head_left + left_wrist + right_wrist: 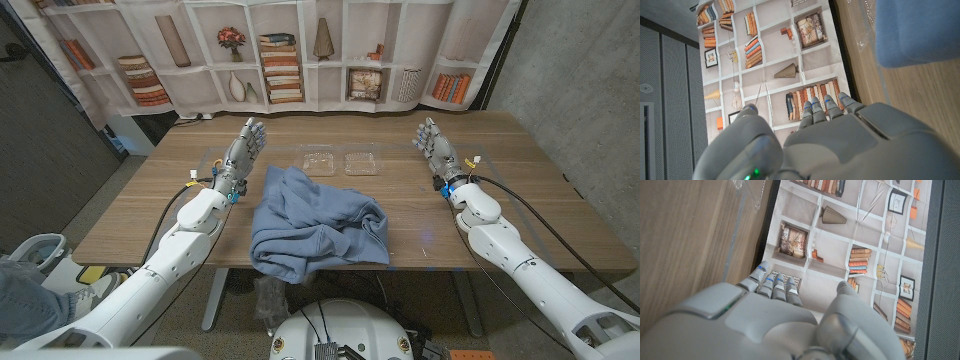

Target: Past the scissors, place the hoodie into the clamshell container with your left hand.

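Both hands wait apart from the work: left hand (243, 152) stands on edge w/ fingers straight and loosely apart, holding nothing; right hand (435, 149) the same at the far side of the table (540, 190). Hoodie (315, 225) lies in a crumpled heap at the table's near middle, part draped over the front edge. Clamshell (340, 161) sits open just beyond it, two clear halves side by side. No scissors that I can make out; perhaps under the cloth.

Step in hand, as I judge it: reach and gather the hoodie. Left hand should come in from its side, dig fingers under the thick bunched ridge, not a single flat layer, and close on plenty of fabric so it lifts as one bundle. Lift high enough that the hanging part leaves the edge before carrying it over. Container looks far smaller than the garment, so expect to press it in.

Materials: hoodie is soft blue fleece-like knit, matte, deep folds, limp. Clamshell is thin clear plastic, glossy, ribbed, prob. light and liable to slide when pushed. Table is wood-grain, smooth.
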